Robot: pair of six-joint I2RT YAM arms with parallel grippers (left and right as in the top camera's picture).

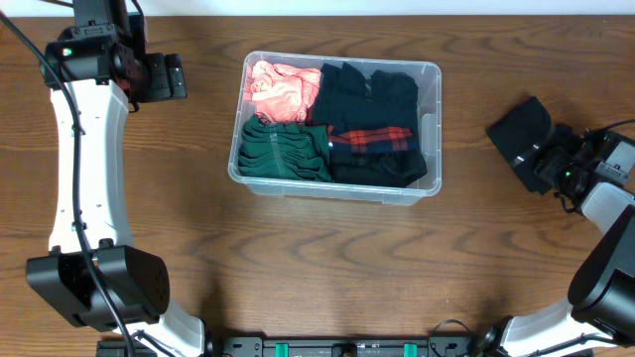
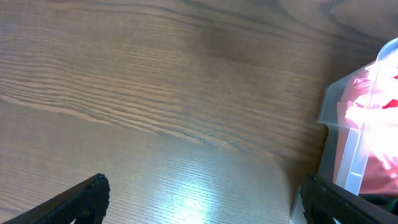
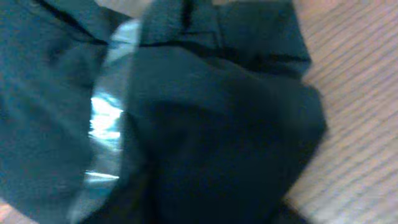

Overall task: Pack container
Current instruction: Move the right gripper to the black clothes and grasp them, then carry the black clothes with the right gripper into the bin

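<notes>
Wooden table (image 1: pixel 327 268) open around container (image 1: pixel 431 119); left jaws apart, right jaws unclear at garment (image 1: pixel 518 127)

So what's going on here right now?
The container sits mid-table and already holds folded clothes in pink, green, black and red plaid. The right gripper is at a black cloth lying on the table to the container's right, with the fabric around its fingers; a firm grip can't be confirmed. The left gripper hangs open and empty beside the container's pink corner.
</notes>
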